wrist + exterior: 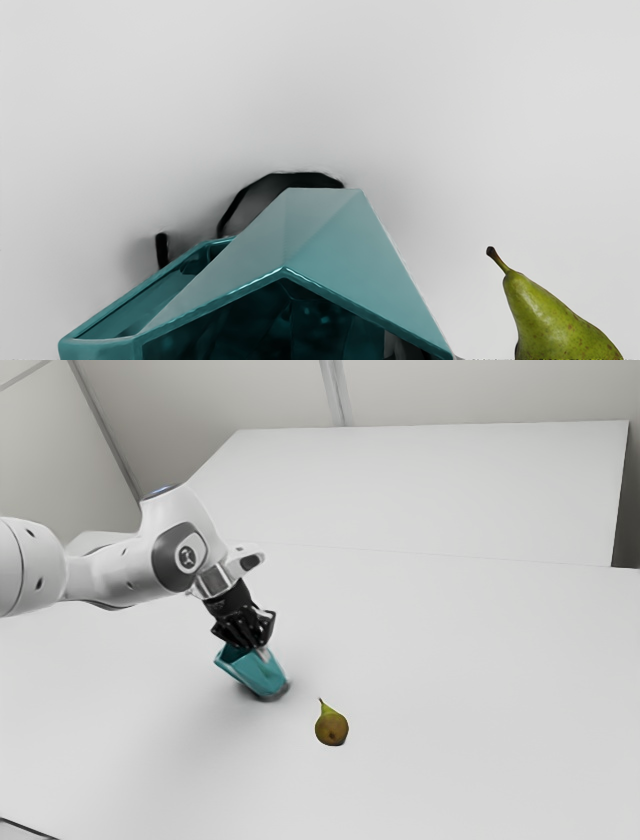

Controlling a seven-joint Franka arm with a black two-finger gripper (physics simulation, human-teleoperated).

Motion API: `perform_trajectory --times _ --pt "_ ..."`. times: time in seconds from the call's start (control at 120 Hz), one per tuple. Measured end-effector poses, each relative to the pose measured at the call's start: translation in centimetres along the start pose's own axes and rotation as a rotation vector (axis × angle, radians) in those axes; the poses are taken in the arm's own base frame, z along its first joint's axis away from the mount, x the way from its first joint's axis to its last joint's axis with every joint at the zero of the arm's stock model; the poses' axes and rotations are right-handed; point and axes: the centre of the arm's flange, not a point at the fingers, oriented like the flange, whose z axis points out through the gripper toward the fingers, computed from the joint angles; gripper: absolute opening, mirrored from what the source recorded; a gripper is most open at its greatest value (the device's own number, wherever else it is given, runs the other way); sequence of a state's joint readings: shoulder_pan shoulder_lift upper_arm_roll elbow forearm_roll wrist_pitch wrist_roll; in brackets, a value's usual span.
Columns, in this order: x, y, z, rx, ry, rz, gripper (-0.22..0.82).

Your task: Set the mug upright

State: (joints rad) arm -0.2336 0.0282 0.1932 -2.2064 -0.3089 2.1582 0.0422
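Mug (258, 673) leans at our tool (261, 650), toward the exterior view's left from the pear (332, 729), uprighting unfinished; we cannot tell tool opening or grip.

Pale walls (230, 395) beyond a white table (480, 680)

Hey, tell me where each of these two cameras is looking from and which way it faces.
Exterior view: sits off at the arm's side, looking down across the white table; the white arm comes in from this view's left, ending in the black tool at the mug.
Wrist view: rides on the arm near the tool, facing the tabletop just past the mug; a grey and dark sliver at the bottom edge may be the tool.
Both share the teal mug, the pear and the table.
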Motion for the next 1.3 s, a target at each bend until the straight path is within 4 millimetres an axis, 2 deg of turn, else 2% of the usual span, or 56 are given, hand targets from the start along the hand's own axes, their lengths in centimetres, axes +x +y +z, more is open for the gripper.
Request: perform_trajectory --times 0.192,0.5,0.642,0.892,1.05,1.175,1.3 --pt "-0.1 -0.7 0.0 -0.001 -0.016 -0.016 -0.05" --pt "-0.6 -0.2 -1.0 -0.008 -0.010 -0.008 0.34" --pt "-0.8 0.2 -1.1 -0.010 -0.014 -0.002 0.45" --pt "-0.9 0.7 -1.1 -0.009 -0.018 0.006 0.54" --pt "-1.3 1.0 -2.2 -0.005 -0.007 0.021 0.56" --pt "-1.3 0.1 -3.1 0.006 0.001 0.016 0.57" --pt "0.8 -0.2 -6.6 0.064 0.072 0.050 0.57"
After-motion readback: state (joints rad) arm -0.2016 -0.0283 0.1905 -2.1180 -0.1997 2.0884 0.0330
